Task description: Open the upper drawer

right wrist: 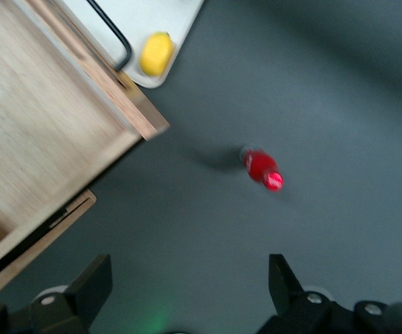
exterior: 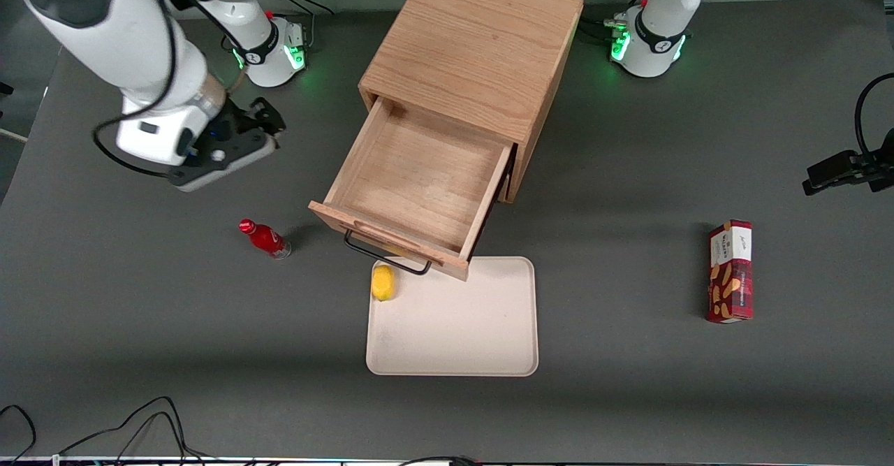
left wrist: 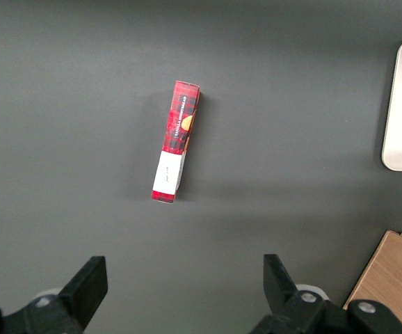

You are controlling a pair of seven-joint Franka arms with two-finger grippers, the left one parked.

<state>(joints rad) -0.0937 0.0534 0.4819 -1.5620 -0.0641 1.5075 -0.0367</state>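
Observation:
The upper drawer (exterior: 419, 183) of the light-oak cabinet (exterior: 475, 54) stands pulled far out toward the front camera, its inside bare. Its black wire handle (exterior: 384, 253) hangs over the tray's edge. The drawer also shows in the right wrist view (right wrist: 41, 132), with the handle (right wrist: 110, 31). My right gripper (exterior: 269, 120) is open and empty, raised above the table beside the cabinet toward the working arm's end, apart from the drawer. Its fingers (right wrist: 93, 282) are spread wide over bare table. The lower drawer is hidden under the upper one.
A red bottle (exterior: 265, 238) stands on the table beside the drawer front, also in the right wrist view (right wrist: 263, 169). A yellow lemon (exterior: 383, 282) sits on the beige tray (exterior: 454, 333) under the handle. A red snack box (exterior: 730, 271) lies toward the parked arm's end.

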